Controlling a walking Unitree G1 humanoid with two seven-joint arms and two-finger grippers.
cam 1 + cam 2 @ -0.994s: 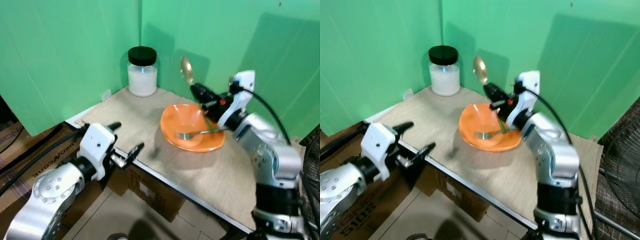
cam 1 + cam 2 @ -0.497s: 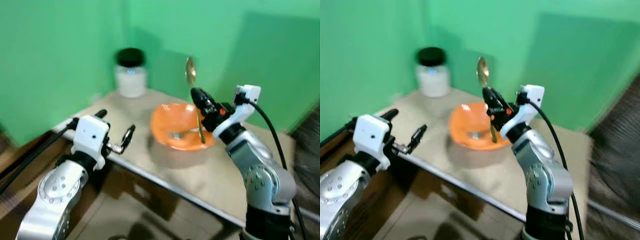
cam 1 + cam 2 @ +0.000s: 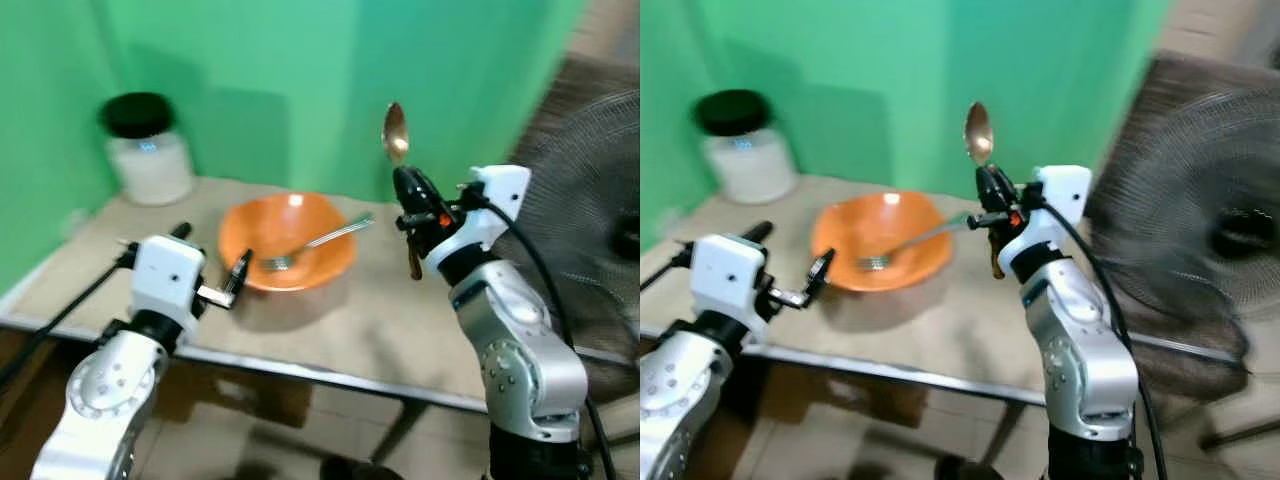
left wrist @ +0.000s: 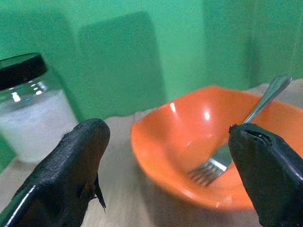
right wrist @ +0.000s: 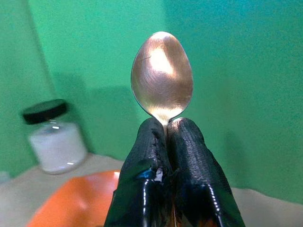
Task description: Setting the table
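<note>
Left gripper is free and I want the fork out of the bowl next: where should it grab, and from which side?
Grip the fork by its handle end, which juts past the far right rim of the orange bowl with air beneath it. The tines lie down inside the bowl. The open left gripper sits at the near left rim, so reach over the bowl, fingers across the handle.

No text, label, brand, number or sign can be read anywhere in these frames; the surfaces in sight are plain or too blurred to tell.
</note>
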